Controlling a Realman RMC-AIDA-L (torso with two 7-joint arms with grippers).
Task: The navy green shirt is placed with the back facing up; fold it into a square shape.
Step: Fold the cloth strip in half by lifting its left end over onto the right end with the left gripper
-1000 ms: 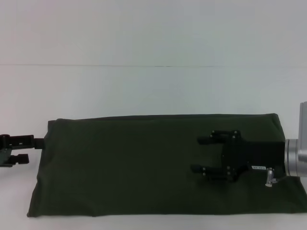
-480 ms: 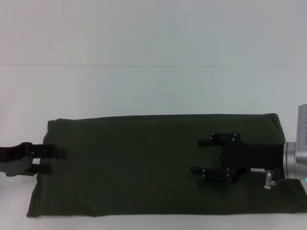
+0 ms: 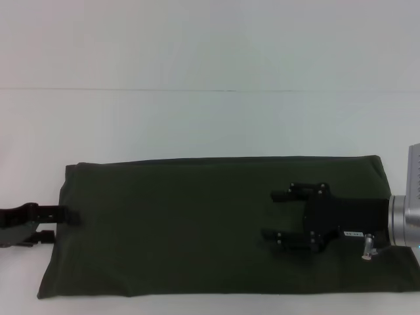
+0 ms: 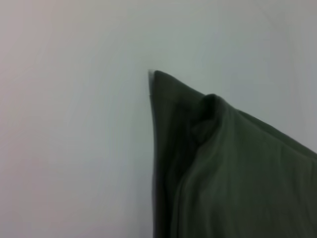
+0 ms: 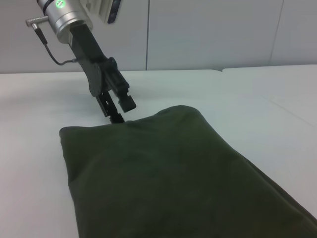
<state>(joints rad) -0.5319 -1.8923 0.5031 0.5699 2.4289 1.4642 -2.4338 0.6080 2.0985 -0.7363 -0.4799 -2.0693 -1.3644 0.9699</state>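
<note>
The head view shows the left gripper open at the shirt's left end; its long axis runs left-right, and the right gripper spreads wide above it.

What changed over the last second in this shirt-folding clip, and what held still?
The left gripper moved inward onto the navy green shirt at its left edge, then drew back slightly; its fingers now straddle that edge. The right gripper, open above the shirt's right half, barely moved. The shirt's long folded shape is unchanged.

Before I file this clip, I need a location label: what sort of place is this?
Probably a lab or test bench: a bare white table, plain pale wall panels behind it, and only a folded green shirt between two robot grippers.
</note>
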